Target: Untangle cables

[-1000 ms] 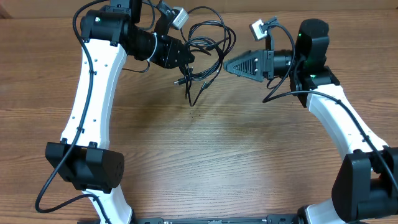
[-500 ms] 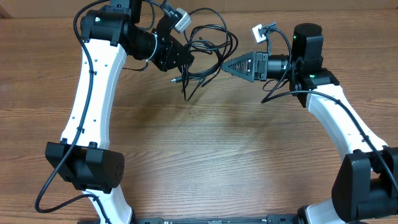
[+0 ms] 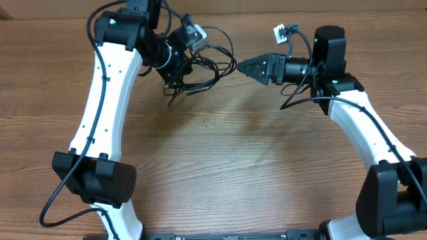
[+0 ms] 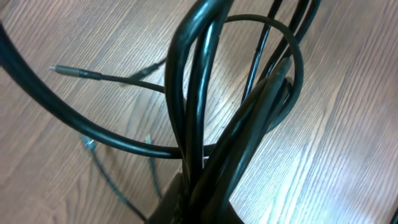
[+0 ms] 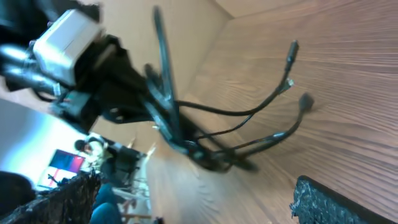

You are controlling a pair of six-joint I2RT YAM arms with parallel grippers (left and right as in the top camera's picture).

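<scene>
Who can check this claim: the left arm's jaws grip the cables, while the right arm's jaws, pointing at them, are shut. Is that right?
One slip: on the right arm the jaws are open, not shut. The right wrist view shows its fingers spread wide, facing the cables. The left arm does grip them.

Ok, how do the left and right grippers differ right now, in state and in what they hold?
The left gripper is shut on the cables, holding the bundle; the right gripper is open and holds nothing. The left gripper's tip is buried in the loops, while the right gripper sits apart from them, to their right, pointing at the bundle. Both are over the far side of the table.
</scene>
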